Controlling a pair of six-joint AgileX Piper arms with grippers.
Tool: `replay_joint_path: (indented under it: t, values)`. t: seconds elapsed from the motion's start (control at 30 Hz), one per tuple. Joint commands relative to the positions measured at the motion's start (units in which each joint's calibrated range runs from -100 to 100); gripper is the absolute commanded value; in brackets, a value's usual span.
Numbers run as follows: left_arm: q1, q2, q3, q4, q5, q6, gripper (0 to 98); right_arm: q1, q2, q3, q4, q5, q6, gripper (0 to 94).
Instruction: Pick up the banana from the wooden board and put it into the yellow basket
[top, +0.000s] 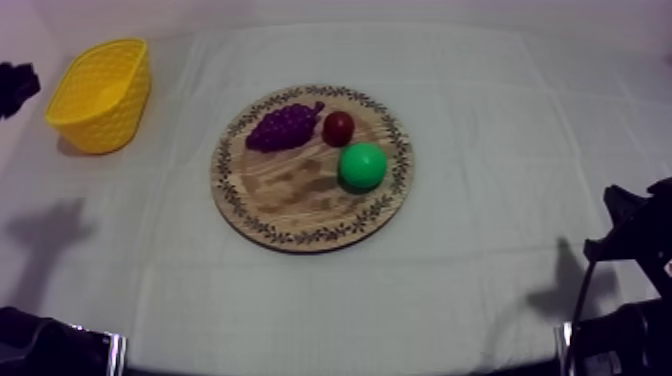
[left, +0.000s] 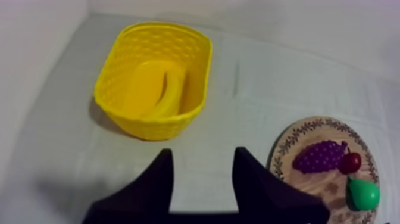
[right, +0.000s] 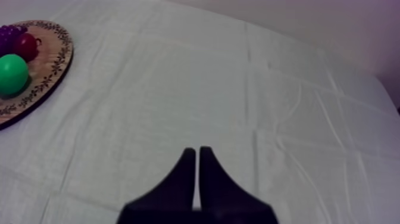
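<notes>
what looks like the banana (left: 162, 95) lies in the yellow basket (left: 156, 126); left gripper (left: 202, 156) released beside it, right gripper (right: 197, 150) clenched empty.

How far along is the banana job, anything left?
Done: the banana lies inside the yellow basket. In hand: nothing; the left gripper is open and empty near the basket, the right gripper shut on nothing over bare cloth. The wooden board holds grapes, a small red fruit and a pear, no banana. Left: nothing that I can see.
</notes>
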Motion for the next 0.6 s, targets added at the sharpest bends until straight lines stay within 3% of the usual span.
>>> replay_joint_path:
  t: [0.0, 0.4, 0.57]
  values:
    - [-0.9, -12.2, 10.6, 0.66, -2.8, 0.0, 27.3, 0.0, 0.0, 0.0, 0.0, 0.0, 0.0, 0.4]
    - [-4.2, -38.4, 43.3, 8.49, -17.2, -2.6, 2.2, 0.0, 0.0, 0.0, 0.0, 0.0, 0.0, 0.4]
    - [-3.7, -43.8, 48.8, 8.8, -18.9, -4.6, 0.5, 0.0, 0.0, 0.0, 0.0, 0.0, 0.0, 0.4]
